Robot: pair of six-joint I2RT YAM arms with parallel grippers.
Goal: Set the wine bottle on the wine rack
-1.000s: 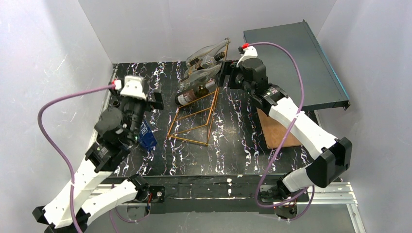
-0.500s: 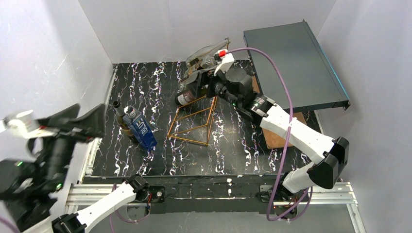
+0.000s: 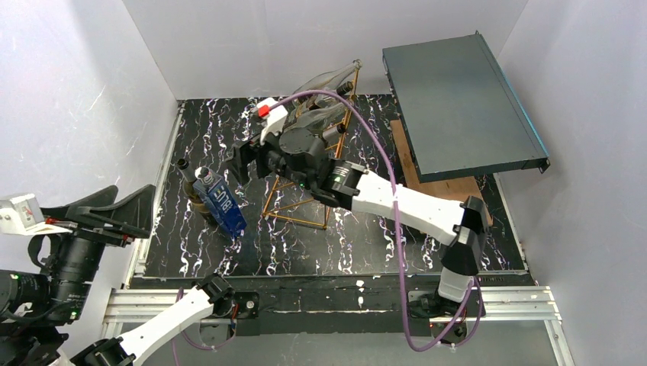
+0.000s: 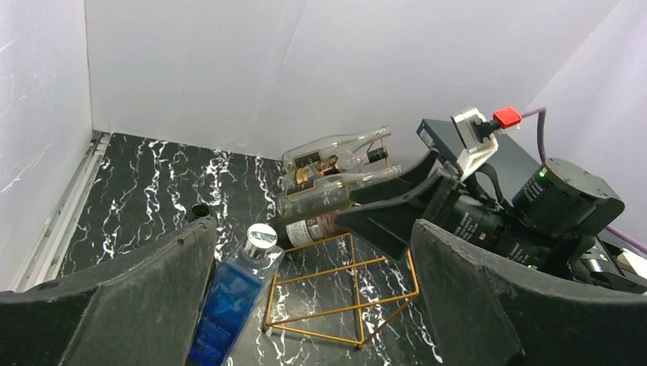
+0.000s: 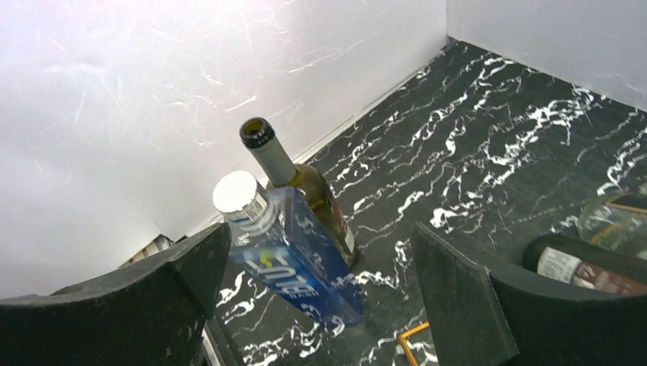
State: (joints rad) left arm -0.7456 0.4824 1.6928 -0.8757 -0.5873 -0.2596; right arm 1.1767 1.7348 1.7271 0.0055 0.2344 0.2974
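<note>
Right claw (image 3: pixel 248 162) swung left, apart, left claw (image 4: pixel 313 255) apart, wine rack (image 3: pixel 299 221) half hidden

The whole tabletop (image 3: pixel 358 240) is overlooked from above and behind. It is viewed across from the left wrist, downward and nearer from the right wrist; the blue bottle (image 3: pixel 223 206) is shared by all.

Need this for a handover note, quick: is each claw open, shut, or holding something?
Left claw: open, holding nothing.
Right claw: open, holding nothing.
</note>
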